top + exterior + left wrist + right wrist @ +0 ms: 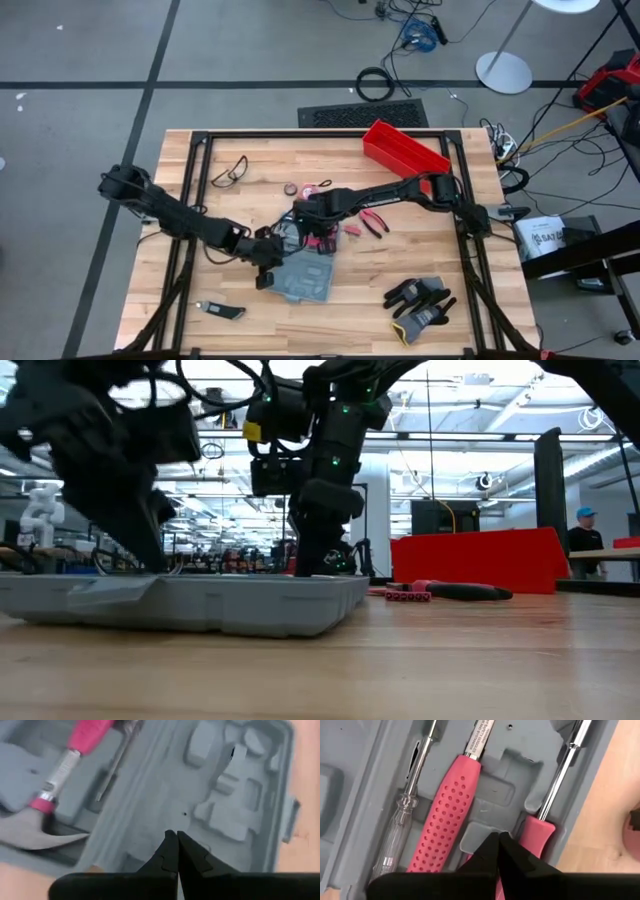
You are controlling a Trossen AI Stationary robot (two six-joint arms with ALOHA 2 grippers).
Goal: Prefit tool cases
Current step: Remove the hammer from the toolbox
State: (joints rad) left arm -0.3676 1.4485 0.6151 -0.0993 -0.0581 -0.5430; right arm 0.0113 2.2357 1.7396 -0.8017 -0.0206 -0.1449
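Both pressed together, left hand (266,281) at the open tool case's (305,282) edge, right hand (322,243) over its far half.

1. the right gripper (498,851) shows at the bottom centre of the frame, its two dark fingers pressed together to a point.
2. behind it the open tool case (365,785) fills most of the frame, grey moulded plastic with tool-shaped recesses.
3. a pink dotted handle (447,817) runs from lower left toward the top centre, ending in a metal shaft.
4. a clear-handled screwdriver (400,827) lies just left of it.
5. a second pink handle (536,837) with a chrome shaft lies at right of centre.
6. bare wooden table (605,820) shows along the right edge.
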